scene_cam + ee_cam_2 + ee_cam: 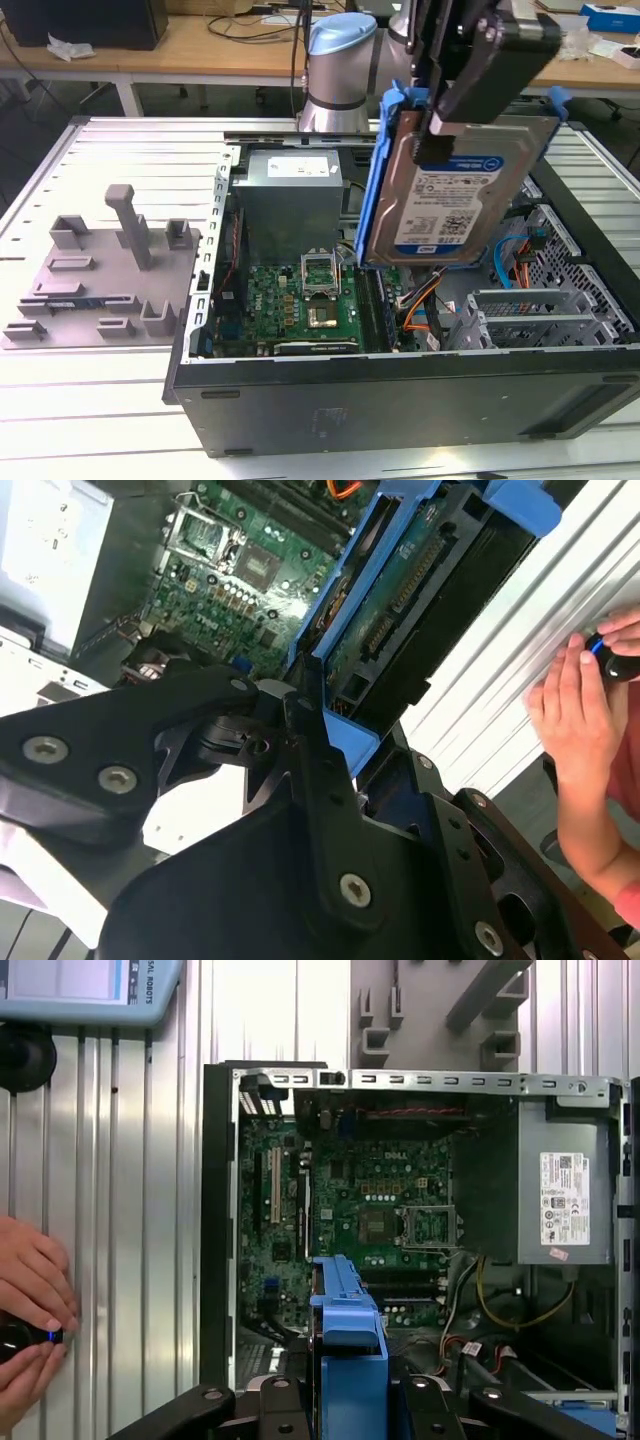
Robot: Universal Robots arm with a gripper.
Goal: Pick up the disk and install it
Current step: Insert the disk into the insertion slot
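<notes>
While tool point(433, 120) clamps disk point(515, 150), label point(445, 210) in exterior view, hand point(30, 1295) in first wrist view

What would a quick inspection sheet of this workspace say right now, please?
Surface: ribbed metal table, carrying an open computer case.
Job's things: the disk in its blue carrier, held on edge above the case, not yet installed.
Clutter: grey plastic fixture on the table at the exterior view's left.
Grippers: gripper shut on the disk's upper edge.
Cables: orange wires and blue cable inside the case, below the disk.
Surroundings: wooden bench behind; a person's hand at the table beside the case, on a small dark device.
</notes>
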